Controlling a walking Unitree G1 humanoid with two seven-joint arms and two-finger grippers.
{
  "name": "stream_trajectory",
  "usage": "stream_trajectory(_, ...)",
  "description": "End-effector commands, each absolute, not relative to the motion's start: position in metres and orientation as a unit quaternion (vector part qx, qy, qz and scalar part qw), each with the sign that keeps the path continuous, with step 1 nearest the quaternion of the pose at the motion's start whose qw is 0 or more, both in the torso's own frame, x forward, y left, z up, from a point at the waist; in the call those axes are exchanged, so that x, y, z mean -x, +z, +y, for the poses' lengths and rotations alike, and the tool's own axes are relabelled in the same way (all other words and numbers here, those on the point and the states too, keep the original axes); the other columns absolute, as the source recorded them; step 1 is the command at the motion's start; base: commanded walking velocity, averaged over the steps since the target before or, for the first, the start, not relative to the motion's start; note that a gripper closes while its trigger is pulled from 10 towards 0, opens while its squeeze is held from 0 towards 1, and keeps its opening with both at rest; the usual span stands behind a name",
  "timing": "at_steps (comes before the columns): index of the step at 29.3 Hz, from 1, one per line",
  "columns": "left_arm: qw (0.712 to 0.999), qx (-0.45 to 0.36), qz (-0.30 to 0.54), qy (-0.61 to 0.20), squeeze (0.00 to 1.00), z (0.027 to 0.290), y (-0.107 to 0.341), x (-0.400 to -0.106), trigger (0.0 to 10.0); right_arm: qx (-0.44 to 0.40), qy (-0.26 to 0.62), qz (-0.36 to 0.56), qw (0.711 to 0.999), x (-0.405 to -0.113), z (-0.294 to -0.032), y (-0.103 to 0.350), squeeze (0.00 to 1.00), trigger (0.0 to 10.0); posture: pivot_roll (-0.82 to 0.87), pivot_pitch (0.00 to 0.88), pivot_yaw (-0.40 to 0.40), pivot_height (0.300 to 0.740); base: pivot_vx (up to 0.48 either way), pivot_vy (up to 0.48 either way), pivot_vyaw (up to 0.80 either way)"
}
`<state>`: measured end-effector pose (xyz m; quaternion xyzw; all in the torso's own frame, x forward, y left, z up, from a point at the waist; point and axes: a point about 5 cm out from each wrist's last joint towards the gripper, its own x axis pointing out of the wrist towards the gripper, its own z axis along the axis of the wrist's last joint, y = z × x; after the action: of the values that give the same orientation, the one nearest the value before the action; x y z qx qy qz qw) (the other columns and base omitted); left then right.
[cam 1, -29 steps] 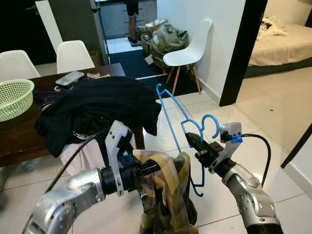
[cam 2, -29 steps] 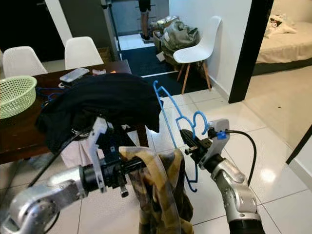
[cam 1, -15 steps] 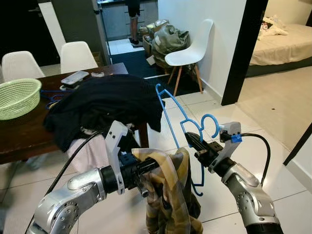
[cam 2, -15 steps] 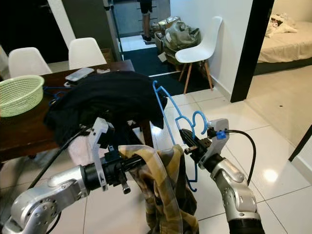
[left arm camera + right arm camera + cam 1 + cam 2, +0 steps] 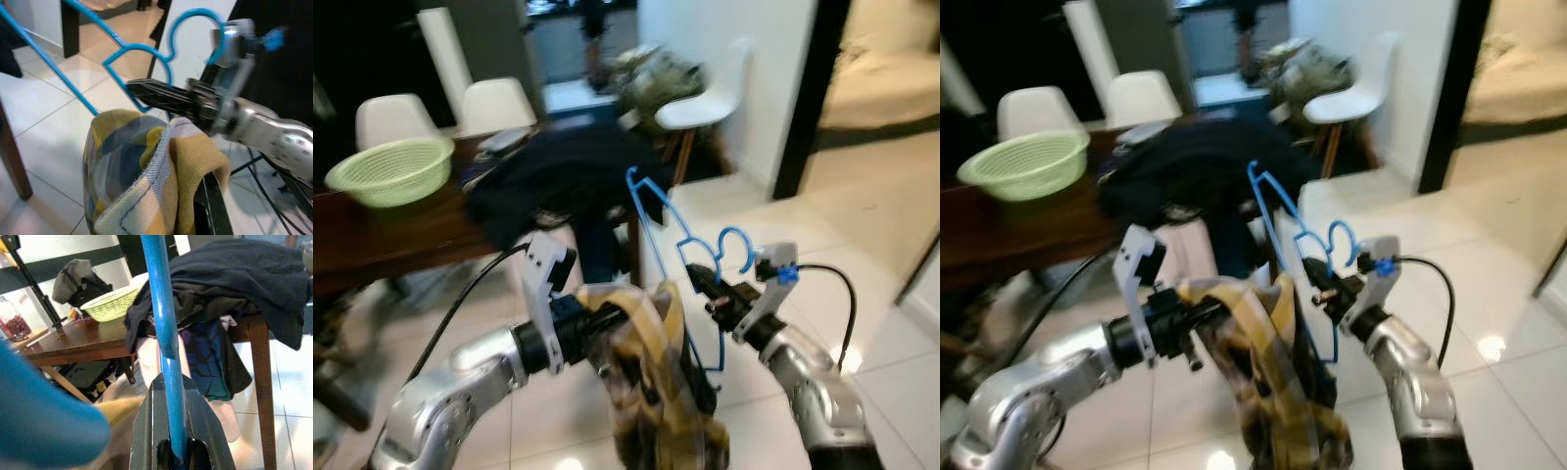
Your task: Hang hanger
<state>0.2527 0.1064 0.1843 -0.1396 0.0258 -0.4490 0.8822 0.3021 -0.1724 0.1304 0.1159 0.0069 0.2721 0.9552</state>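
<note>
Right gripper (image 5: 705, 284) pinching the blue hanger (image 5: 680, 245), both black fingers pressed against its rod; in the right wrist view, rod (image 5: 164, 333) running straight up out of the slot between the fingers. Hook of the hanger curling just above the fingers, long arm slanting up and away past their tips toward the dark clothes.

Left gripper (image 5: 607, 328) buried under a yellow plaid garment (image 5: 651, 392), cloth draped over the fingers and hanging down toward the floor. Those fingers are pinching the fabric that covers them. In the left wrist view, folded plaid cloth (image 5: 146, 176) bunched right at the finger, with the right gripper's fingers (image 5: 166, 95) just beyond it and the hanger loop above.

Beyond both grippers, a brown table (image 5: 401, 230) carrying a heap of dark clothes (image 5: 568, 181) and a green basket (image 5: 391, 168). White chairs (image 5: 700, 98) farther off. Both eye views blurred.
</note>
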Motion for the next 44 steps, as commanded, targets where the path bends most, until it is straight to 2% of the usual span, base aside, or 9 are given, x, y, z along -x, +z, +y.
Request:
stream_trajectory(1,0.894,0.137,0.006,-0.427,0.0,0.112,0.19,-0.26,10.0,-0.119,0.271,0.0,0.955,-0.303,-0.173,0.133,0.0,10.0,-0.12,0.0,0.027,0.74,0.0,0.0,0.0)
stream_trajectory(7,0.927,0.134,0.011,-0.351,0.0,0.123,0.181,-0.275,10.0,-0.119,0.272,0.001,0.955,-0.303,-0.172,0.133,0.0,10.0,-0.12,0.0,0.027,0.74,0.0,0.0,0.0)
stream_trajectory(14,0.941,0.135,-0.009,-0.309,0.0,0.133,0.182,-0.281,10.0,-0.119,0.274,0.004,0.954,-0.302,-0.172,0.132,0.0,10.0,-0.12,0.0,0.026,0.74,0.0,0.0,0.0)
stream_trajectory(19,0.951,0.131,-0.034,-0.277,0.0,0.14,0.189,-0.287,10.0,-0.082,0.291,0.0,0.953,-0.3,-0.167,0.133,0.0,10.0,-0.12,0.0,0.027,0.74,0.0,0.0,0.64)
stream_trajectory(38,0.948,0.116,-0.098,-0.279,0.0,0.136,0.222,-0.288,10.0,-0.081,0.346,-0.005,0.935,-0.294,-0.161,0.135,0.0,10.0,-0.12,0.0,0.022,0.74,0.0,0.0,0.78)
stream_trajectory(40,0.946,0.105,-0.143,-0.27,0.0,0.145,0.246,-0.291,10.0,-0.103,0.335,-0.009,0.937,-0.295,-0.164,0.136,0.0,10.0,-0.11,0.0,0.022,0.74,0.124,0.0,0.22)
stream_trajectory(43,0.946,0.105,-0.143,-0.27,0.0,0.145,0.246,-0.291,10.0,-0.103,0.335,-0.009,0.937,-0.295,-0.164,0.136,0.0,10.0,-0.11,0.0,0.022,0.74,0.247,0.0,0.0)
stream_trajectory(44,0.945,0.102,-0.17,-0.261,0.0,0.151,0.26,-0.292,10.0,-0.11,0.331,-0.01,0.937,-0.296,-0.165,0.136,0.0,10.0,-0.11,0.0,0.023,0.74,0.292,0.0,0.0)
